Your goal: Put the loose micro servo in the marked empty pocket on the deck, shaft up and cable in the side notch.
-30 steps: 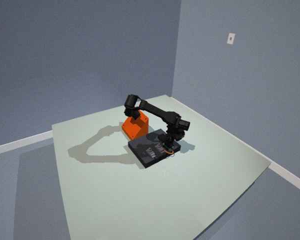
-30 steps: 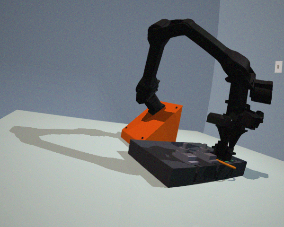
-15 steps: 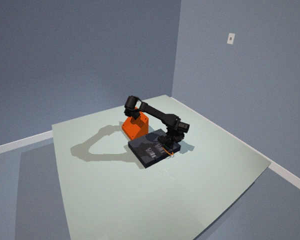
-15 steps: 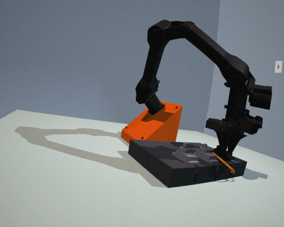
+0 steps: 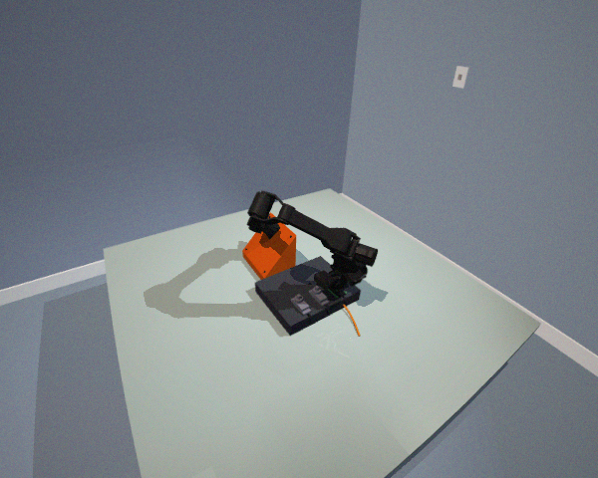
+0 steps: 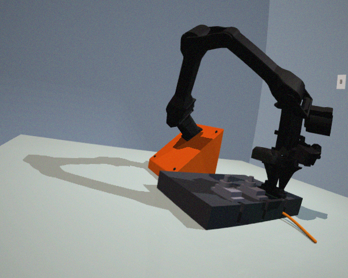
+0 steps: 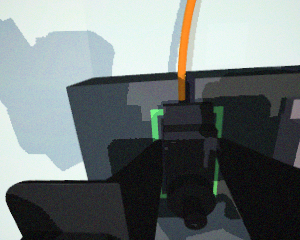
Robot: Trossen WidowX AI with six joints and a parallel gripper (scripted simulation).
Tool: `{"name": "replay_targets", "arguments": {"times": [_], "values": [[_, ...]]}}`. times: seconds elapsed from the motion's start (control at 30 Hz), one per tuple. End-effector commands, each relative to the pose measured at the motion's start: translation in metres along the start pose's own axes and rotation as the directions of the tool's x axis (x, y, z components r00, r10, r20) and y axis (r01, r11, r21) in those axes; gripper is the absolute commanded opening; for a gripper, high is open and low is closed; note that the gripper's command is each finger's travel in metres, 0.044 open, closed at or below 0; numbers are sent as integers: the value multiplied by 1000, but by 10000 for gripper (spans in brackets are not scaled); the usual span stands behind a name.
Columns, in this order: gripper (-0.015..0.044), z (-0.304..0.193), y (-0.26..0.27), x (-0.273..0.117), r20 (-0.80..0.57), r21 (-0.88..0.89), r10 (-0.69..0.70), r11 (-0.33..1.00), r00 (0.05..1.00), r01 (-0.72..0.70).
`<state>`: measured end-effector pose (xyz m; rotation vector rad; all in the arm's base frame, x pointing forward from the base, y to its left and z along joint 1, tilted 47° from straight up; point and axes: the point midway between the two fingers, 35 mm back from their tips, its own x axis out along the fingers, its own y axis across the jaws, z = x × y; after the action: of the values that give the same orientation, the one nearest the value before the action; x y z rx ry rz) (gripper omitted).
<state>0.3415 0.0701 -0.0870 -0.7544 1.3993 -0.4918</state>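
Note:
The loose servo (image 7: 186, 119) is dark and upright in the green-marked pocket (image 7: 155, 125) of the dark deck (image 5: 281, 288) (image 6: 183, 194) (image 7: 100, 112). Its shaft points up. It sits low, but whether both ears lie flat is hidden by shadow and fingers. Its orange cable (image 5: 353, 320) (image 6: 300, 227) (image 7: 186, 40) comes out at the side notch and hangs past the deck's edge over the table. My gripper (image 6: 278, 186) (image 7: 188, 145) is slightly open, its fingers standing closely on both sides of the servo, with a thin gap on the right in the wrist view.
Two grey servos (image 5: 300, 304) (image 5: 319, 295) (image 6: 230, 191) (image 6: 253, 189) sit in the deck beside the fingers. An orange wedge-shaped block (image 5: 278, 257) (image 6: 171, 158) stands behind the deck, under the arm's base.

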Motion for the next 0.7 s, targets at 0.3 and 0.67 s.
{"name": "replay_targets", "arguments": {"times": [0.3,0.67], "values": [[266,-14,2,-41,8,-9,4,1000,1000,-4],[440,-109,2,-98,-3,-5,4,1000,1000,-4]]}}
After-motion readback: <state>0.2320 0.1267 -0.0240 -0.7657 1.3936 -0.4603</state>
